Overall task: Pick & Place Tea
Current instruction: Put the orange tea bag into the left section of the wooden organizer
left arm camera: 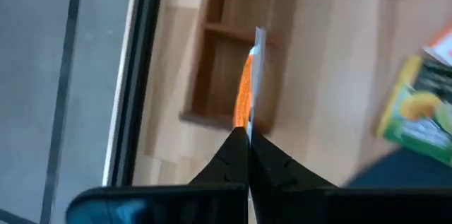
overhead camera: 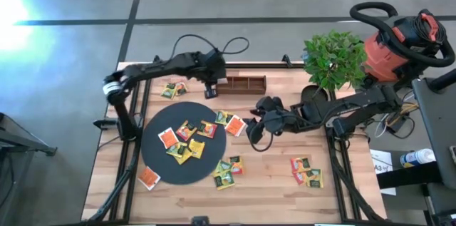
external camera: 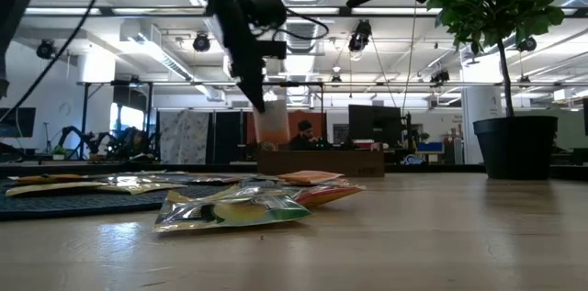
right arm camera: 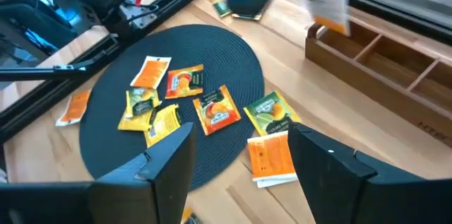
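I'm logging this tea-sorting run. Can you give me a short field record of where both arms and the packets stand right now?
left pincer: shut on an orange tea packet, held over the end of the wooden compartment tray
right pincer: open, empty, above the table beside the black disc, by an orange packet
on disc: several orange and yellow packets
off disc: small groups of packets on the table

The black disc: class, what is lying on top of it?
Loose tea packets, orange, yellow and green, lie near the middle of the black disc, some overlapping. Whatever lies beneath the overlapped packets is covered.
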Available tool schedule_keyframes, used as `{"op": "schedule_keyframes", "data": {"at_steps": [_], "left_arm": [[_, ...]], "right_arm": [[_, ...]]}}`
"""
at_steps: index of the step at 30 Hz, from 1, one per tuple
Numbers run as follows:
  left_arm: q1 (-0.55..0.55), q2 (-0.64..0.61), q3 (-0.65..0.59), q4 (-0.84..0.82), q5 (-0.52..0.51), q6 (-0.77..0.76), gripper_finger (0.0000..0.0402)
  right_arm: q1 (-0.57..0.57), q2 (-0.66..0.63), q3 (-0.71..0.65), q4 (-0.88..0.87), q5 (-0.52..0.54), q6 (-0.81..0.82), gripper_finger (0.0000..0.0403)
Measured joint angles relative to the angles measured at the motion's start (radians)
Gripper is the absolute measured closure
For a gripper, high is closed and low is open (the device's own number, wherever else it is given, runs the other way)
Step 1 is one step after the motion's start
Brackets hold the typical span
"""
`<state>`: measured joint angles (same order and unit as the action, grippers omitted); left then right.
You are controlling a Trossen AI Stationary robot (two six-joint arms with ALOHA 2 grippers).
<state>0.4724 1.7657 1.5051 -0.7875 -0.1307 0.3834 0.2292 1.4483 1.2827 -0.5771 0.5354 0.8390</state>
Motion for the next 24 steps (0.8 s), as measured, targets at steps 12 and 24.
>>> {"op": "schedule_keyframes", "data": {"at_steps": [12,24], "left_arm": [[0.032,0.224,0.297,-0.185,-0.002,0.037,0.0401],[0.049,0.313,0.308,-0.183,0.003,0.006,0.0401]], "right_arm": [[0.016,0.006,-0.003,-0.086,-0.003,0.052,0.0179],[0.016,0.006,-0.008,-0.111,-0.003,0.048,0.0179]]}}
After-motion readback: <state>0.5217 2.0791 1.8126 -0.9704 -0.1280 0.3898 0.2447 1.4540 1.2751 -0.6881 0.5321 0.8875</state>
